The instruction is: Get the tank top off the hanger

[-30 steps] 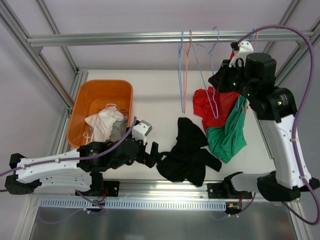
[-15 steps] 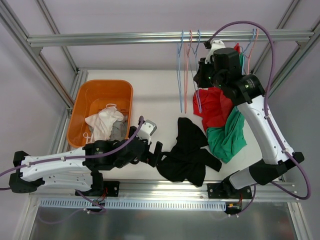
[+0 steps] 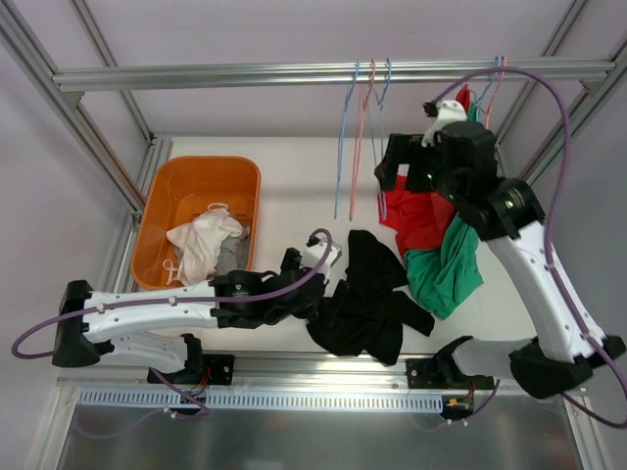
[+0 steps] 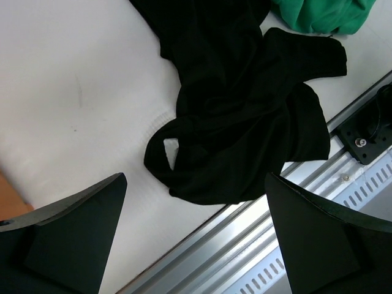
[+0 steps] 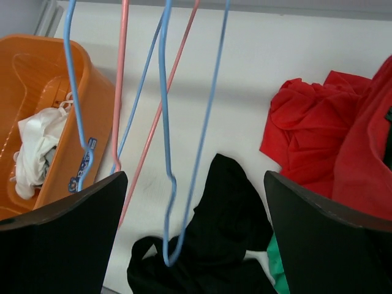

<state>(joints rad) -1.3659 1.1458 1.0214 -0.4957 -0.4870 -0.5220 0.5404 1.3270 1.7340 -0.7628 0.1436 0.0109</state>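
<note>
Hovering well above the black tank top point(image 4: 245, 116): left gripper point(image 4: 195, 176) has jaws spread wide with nothing in them. The top lies crumpled on the table point(image 4: 73, 73), under and slightly ahead of the fingers. It's off any hanger, with one strap loop open right below the gap.

The right gripper point(image 5: 195, 174) is up by the rail point(image 3: 245, 75), also wide open and empty. A bare blue hanger point(image 5: 163, 122) dangles ahead of it, not touched. The pink hanger point(image 5: 119, 92) is off to its left. The red garment point(image 5: 312, 128) sits close on its right, with the green garment point(image 3: 446, 264) below that. Can't tell if those two are on hangers; the arm hides their tops.

Handling, my read:
- Thin jersey: light and limp, so it will drape and drag. Nothing fragile.
- Pinch a bunched fold or the strap loop nearest the fingers. A single flat layer is hard to pick up.
- If red is the target, take the shoulder strap and peel it sideways. The wire hanger will likely swing.
</note>
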